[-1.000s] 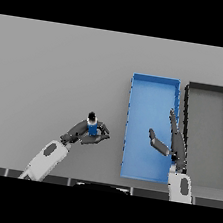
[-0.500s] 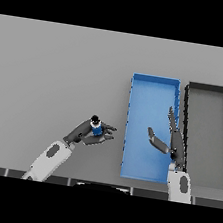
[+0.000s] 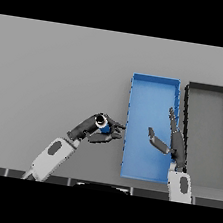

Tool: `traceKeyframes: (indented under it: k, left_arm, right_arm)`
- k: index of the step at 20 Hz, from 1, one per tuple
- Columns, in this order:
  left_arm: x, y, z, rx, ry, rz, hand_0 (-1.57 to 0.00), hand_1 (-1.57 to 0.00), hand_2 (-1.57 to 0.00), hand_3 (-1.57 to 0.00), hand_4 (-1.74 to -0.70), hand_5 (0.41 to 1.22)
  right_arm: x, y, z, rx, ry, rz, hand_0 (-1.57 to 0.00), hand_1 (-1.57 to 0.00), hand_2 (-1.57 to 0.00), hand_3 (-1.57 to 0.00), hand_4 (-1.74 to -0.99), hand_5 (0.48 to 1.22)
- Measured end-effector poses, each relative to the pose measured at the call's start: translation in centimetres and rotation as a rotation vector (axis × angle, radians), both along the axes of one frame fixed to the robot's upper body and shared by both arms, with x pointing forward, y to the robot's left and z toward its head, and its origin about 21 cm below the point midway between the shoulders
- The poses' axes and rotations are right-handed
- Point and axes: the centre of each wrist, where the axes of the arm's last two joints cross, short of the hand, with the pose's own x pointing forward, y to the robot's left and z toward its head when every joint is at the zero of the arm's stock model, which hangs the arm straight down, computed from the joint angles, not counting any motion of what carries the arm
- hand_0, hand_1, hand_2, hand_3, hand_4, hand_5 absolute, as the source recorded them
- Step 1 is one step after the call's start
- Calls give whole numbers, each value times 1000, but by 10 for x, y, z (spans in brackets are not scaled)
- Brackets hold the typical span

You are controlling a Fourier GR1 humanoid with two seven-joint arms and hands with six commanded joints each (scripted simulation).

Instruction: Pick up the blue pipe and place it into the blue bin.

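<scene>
A: Head view: where's the blue pipe [image 3: 103, 124]?

B: Clasped in the left hand [image 3: 94, 129], fingers curled round it, just beside the blue bin [image 3: 155, 84] on the tabletop [image 3: 58, 75], likely for carrying across. The right hand [image 3: 172, 140] hovers over the bin, fingers straight.

A: Any writing?

B: None readable.

The right hand [image 3: 172, 143] hangs over the blue bin [image 3: 155, 80], blocking its right side.
</scene>
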Motion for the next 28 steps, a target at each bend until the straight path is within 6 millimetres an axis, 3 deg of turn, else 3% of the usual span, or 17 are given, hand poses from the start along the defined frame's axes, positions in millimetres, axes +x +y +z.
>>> traceKeyframes:
  k: [4, 6, 9, 12, 15, 18, 23, 28]
  left_arm:
    - [1, -2, 3, 36, 18, 3, -1568, -1569, -1569, -1569, -1466, 1220]
    - [-1, -5, 0, 30, 14, -8, -1569, -1569, -1570, -1570, -1466, 1220]
    - [0, -6, 2, 40, 7, 0, -1570, -1570, -1570, -1570, -1466, 1220]
    - [1, -5, -5, 45, 20, -8, -1571, -1571, -1571, -1571, -1467, 1221]
    - [0, -5, -1, 31, 2, -23, -1571, -1571, -1571, -1571, -1467, 1221]
    - [2, -4, 0, 30, 6, -17, -1571, -1571, -1571, -1571, -1467, 1221]
    - [0, -1, 0, 55, 10, -20, -1571, -1571, -1571, -1571, -1467, 1221]
    - [3, -5, 2, 60, -2, -22, -1571, -1571, -1571, -1571, -1467, 1221]
  right_arm:
    - [-2, 0, 1, -7, -2, -15, 1, 1, 1, 1, -1141, 643]
    - [-12, 2, 1, -21, -24, -51, 1, 1, 1, 1, -1138, 643]
    - [-35, 5, 5, -41, -51, -126, 1, 1, 1, 1, -1191, 642]
    - [-43, 3, 13, -48, -63, -149, 1, -2, -41, 1, -1195, 648]
    - [-40, 5, 40, 154, -114, 44, 1, -25, -106, -1, -1209, 609]
    - [-29, 4, 76, 196, -74, 228, 1, -18, -117, 0, -1228, 588]
    - [-8, 25, 129, 116, -39, 477, 1, -5, -90, 1, -1270, 558]
    - [5, 59, 156, -3, -64, 639, 1, -1, -42, 1, -1302, 559]
